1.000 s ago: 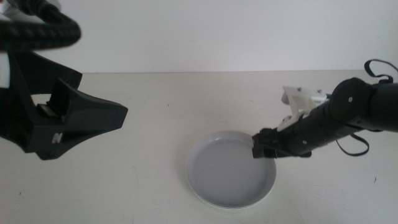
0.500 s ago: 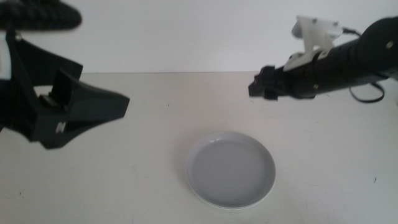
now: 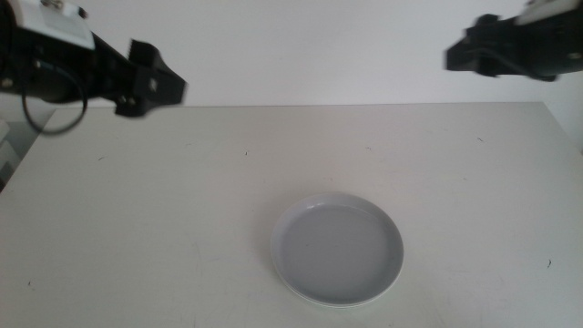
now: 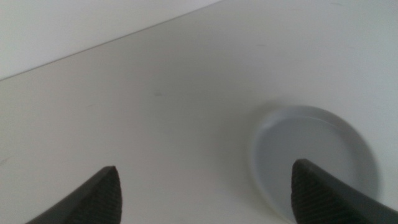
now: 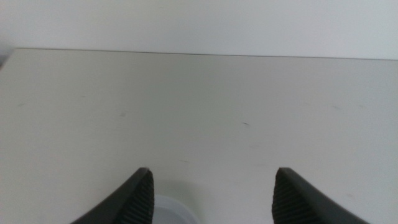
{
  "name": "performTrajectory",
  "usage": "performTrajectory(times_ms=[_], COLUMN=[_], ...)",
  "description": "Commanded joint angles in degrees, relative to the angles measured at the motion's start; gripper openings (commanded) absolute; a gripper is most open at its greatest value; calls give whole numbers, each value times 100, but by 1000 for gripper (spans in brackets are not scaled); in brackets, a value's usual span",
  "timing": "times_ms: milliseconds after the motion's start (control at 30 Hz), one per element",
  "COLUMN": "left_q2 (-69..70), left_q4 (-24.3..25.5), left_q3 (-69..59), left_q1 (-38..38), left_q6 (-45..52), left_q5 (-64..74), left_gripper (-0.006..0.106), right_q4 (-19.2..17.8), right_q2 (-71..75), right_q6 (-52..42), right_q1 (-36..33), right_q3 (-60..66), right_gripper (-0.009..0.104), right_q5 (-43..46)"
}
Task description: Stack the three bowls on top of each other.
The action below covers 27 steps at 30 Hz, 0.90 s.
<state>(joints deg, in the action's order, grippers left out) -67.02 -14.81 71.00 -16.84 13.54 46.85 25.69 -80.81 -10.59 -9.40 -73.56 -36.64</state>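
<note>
Right gripper (image 3: pixel 453 55): jaws half open, empty, high above table's (image 3: pixel 182 200) far right. Left gripper (image 3: pixel 173 89): spread wide, empty, raised far left. Bowl stack (image 3: pixel 338 249) sits centre-near, apart from both, pale grey topmost; layers beneath indistinct. Judged: stacking appears complete; next, arms just retract. Stack round, no long axis, opens upward, level.

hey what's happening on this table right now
Nothing is being handled. A stack of bowls, pale grey on top, sits on the white table; how many lie beneath can't be told. The left pincer and the right pincer hang high above the table's far corners, both open and empty.
</note>
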Motion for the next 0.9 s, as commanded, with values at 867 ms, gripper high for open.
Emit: performTrajectory(times_ms=[867], left_q2=[4245], left_q4=[-656], left_q3=[-3923], left_q1=[1612], left_q6=[1037], left_q5=[-3378], left_gripper=[105], right_q4=[-1582], right_q2=[5097], right_q6=[-269], right_q1=[913], right_q3=[4280], right_gripper=[48], right_q5=[2450])
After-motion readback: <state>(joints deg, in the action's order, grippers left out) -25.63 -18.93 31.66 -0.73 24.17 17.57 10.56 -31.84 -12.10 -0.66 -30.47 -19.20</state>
